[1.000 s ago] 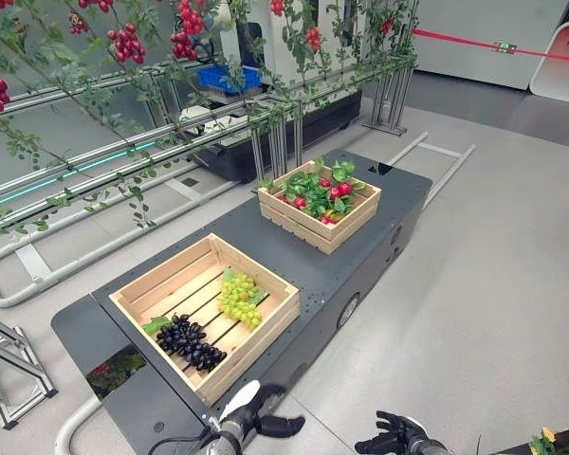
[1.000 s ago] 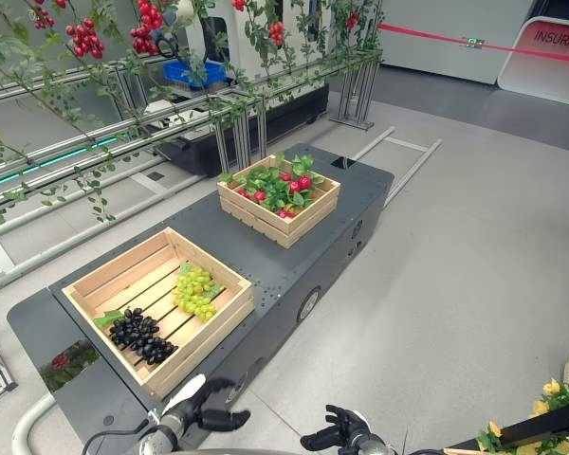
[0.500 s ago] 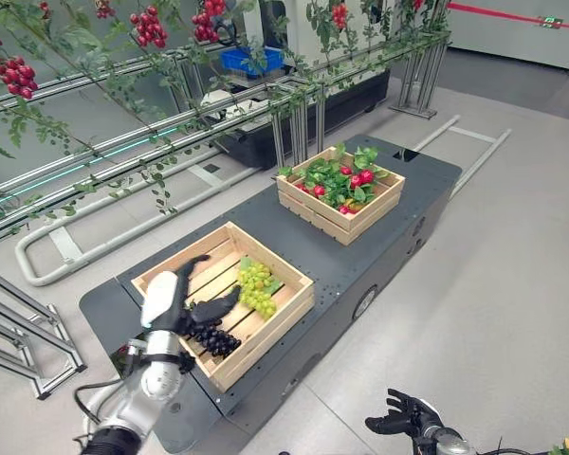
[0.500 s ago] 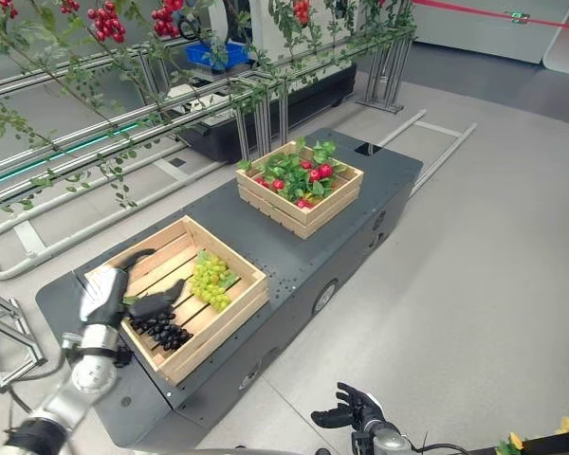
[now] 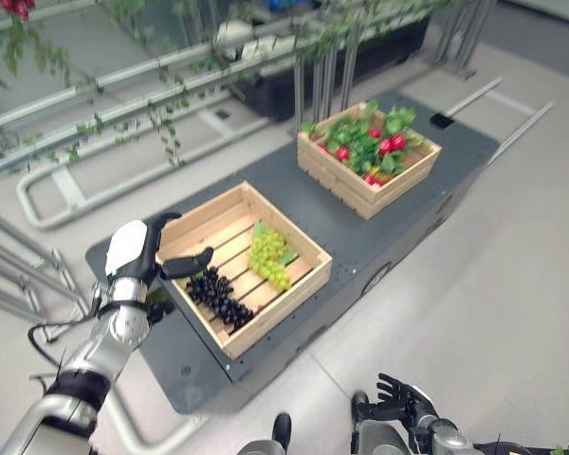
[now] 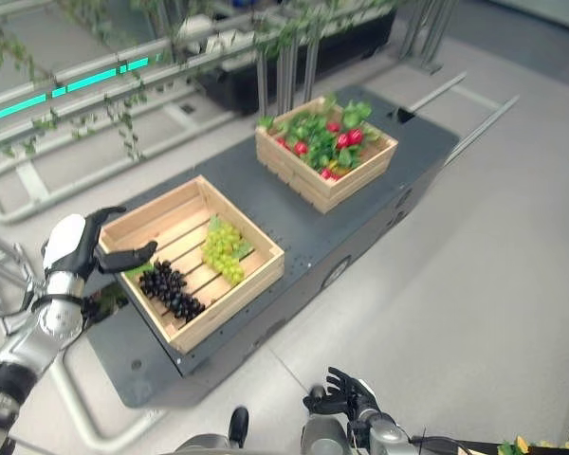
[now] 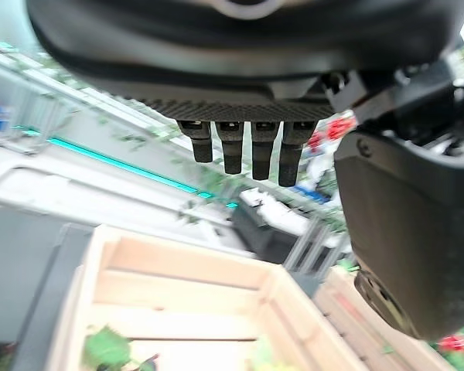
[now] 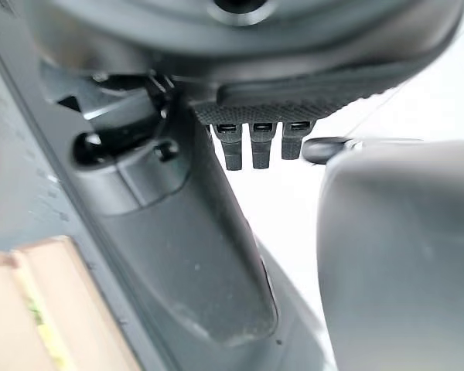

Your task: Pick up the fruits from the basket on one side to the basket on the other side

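A near wooden crate [image 5: 206, 202] on the dark cart holds a bunch of green grapes [image 5: 268, 256] and a bunch of black grapes [image 5: 220, 296]. A far wooden crate [image 5: 346, 190] holds red fruits [image 5: 384, 147] among green leaves. My left hand [image 5: 133, 254] hovers open at the near crate's left corner, its thumb reaching over the rim toward the black grapes and holding nothing. The left wrist view shows its straight fingers [image 7: 247, 151] above the near crate [image 7: 185, 263]. My right hand [image 5: 403, 398] hangs low beside the cart, open and empty.
The dark cart [image 5: 360, 237] carries both crates with bare deck between them. Metal rails with leafy vines [image 5: 171, 95] run behind it. A tubular metal frame [image 5: 19, 275] stands at the left. Open floor [image 5: 493, 284] lies to the right.
The camera has tilted down. My left hand rose from below the cart to over the black grapes, then drew back to the near crate's left corner. The right hand stays low.
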Robot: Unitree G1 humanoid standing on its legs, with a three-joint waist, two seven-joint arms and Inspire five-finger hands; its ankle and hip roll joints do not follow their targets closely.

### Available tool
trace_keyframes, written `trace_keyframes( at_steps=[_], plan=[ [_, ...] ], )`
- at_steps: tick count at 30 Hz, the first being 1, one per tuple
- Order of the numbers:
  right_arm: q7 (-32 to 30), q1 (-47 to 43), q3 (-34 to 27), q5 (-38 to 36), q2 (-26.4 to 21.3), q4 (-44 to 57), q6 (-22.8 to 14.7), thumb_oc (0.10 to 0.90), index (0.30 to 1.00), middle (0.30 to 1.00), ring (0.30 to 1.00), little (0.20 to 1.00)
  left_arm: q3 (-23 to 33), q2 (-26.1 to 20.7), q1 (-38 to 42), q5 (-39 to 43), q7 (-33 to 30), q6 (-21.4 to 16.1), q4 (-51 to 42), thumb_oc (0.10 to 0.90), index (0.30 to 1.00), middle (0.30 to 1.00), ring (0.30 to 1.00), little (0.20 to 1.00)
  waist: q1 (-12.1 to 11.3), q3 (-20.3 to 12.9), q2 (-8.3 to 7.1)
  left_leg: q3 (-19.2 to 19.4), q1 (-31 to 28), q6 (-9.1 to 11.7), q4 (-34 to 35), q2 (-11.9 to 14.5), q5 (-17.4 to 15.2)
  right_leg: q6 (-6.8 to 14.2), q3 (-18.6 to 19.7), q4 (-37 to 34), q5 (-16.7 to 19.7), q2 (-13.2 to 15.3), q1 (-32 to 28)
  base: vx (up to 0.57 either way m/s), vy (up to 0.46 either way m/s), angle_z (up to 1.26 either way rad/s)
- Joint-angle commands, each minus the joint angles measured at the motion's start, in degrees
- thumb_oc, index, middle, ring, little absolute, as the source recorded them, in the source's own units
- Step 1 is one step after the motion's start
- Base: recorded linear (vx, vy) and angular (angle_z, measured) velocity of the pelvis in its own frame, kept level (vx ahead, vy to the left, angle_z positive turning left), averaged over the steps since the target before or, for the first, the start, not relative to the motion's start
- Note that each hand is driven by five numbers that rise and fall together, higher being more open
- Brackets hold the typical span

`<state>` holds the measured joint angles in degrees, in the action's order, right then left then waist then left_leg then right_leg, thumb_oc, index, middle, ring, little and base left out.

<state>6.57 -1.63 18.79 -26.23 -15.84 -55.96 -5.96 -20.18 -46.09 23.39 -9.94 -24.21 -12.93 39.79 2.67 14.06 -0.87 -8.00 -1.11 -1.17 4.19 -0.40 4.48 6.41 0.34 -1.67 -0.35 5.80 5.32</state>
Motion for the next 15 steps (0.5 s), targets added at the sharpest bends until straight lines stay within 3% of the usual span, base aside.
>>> trace_keyframes(
  at_steps=[1, 3, 4, 5, 8, 15],
  plan=[
    [2.18, -3.78, -0.49, -1.18, -4.4, 5.21, -3.72, 0.8, 0.9, 0.9, 0.9, 0.9, -1.34, -4.47, 6.16, -7.43, -6.0, -1.04, -8.97, 0.8, 0.9, 0.9, 0.9, 0.9, 0.9, 2.64, 0.11, 12.73, 1.11, -0.17, -19.23, 2.75, -11.93, -2.75, -3.31, 9.73, -0.96, 0.67, -2.09, 0.05, -0.216, 1.15],
    [1.09, -3.8, -0.07, -0.04, -5.73, 5.65, -4.72, 0.8, 0.9, 0.9, 0.9, 0.9, -2.28, -5.04, 8.1, -8.33, -6.59, -1.04, -9.58, 0.8, 0.9, 0.9, 0.9, 0.9, 1.03, 4.46, -0.02, 14.32, 5.27, 1.54, -22.44, 4.59, -9.43, -3.82, -5.14, 10.18, -1.79, 0.55, -2.73, -0.07, -0.115, 0.83],
    [0.31, -5.44, 0.53, -2.07, -7.13, 4.14, -5.72, 0.8, 0.9, 0.9, 0.9, 0.9, -4.53, -5.59, 12.37, -10.83, -6.26, -0.72, -8.75, 0.8, 0.9, 0.9, 0.9, 0.9, 1.37, 6.19, 0.3, 16.87, 6.93, 2.78, -20.01, 6.96, -7.22, -4.56, -6.94, 10.89, -2.73, 0.45, -3.05, -0.11, -0.035, 0.62],
    [0.46, -7.09, 0.27, -4.38, -7.84, 2.35, -6.32, 0.8, 0.9, 0.9, 0.9, 0.9, -7.21, -5.72, 16.06, -13.03, -7.32, -1.65, -6.14, 0.8, 0.9, 0.9, 0.9, 0.9, 2.12, 7.02, 0.44, 19.74, 6.56, 2.54, -18.28, 8.56, -7.38, -4.81, -8.61, 11.85, -3.8, 1.02, -2.76, -0.09, 0.033, 0.61],
    [1.11, -9.01, -1.73, -8.28, -11.04, 2.23, -5.63, 0.8, 0.9, 0.9, 0.9, 0.9, -15.38, -9.79, 26.34, -16.31, -9.42, 0.7, -3.87, 0.8, 0.9, 0.9, 0.9, 0.9, 3.4, 9.39, 0.98, 18.82, 10.37, 2.9, -21.28, 7.31, -8.66, -4.76, -9.65, 16.73, -5.22, 2.77, 2.33, -0.03, 0.133, 0.58],
    [0.81, -14.11, -0.81, -9.94, -13.39, 2.3, -4.99, 0.8, 0.9, 0.9, 0.9, 0.9, -23.26, -13.02, 41.92, -19.67, -12.46, 5.64, -1.25, 0.8, 0.9, 0.9, 0.9, 0.9, 3.27, 14.02, 1.01, 16.83, 19.53, 3.05, -23.01, 5.0, -8.01, -4.03, -8.8, 22.11, -4.61, 2.78, 13.64, -0.1, 0.09, 0.17]
  ],
)
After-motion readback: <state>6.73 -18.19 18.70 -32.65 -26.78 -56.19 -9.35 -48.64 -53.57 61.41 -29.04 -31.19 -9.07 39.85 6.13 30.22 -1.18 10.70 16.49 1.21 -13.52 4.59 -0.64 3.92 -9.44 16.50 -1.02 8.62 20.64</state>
